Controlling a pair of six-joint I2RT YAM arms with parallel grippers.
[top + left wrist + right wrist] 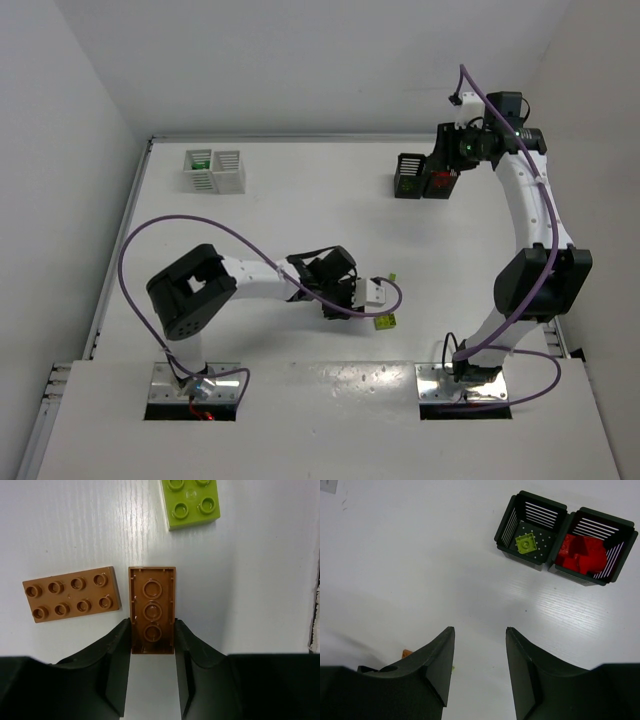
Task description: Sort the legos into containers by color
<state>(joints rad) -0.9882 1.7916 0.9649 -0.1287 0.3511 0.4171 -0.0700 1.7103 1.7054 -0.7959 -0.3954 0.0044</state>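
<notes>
Where walls (300, 60) enclose it, white grained table (300, 200), legos (71, 600)

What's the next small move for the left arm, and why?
Probably lift straight up: the left gripper is shut on the upside-down brown brick, which lies flat on the table, with a second brown brick close beside it.

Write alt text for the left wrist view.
The left gripper is shut on an upside-down brown brick on the white table. A second brown brick lies studs-up beside it, not touching; a lime green brick sits beyond.
</notes>
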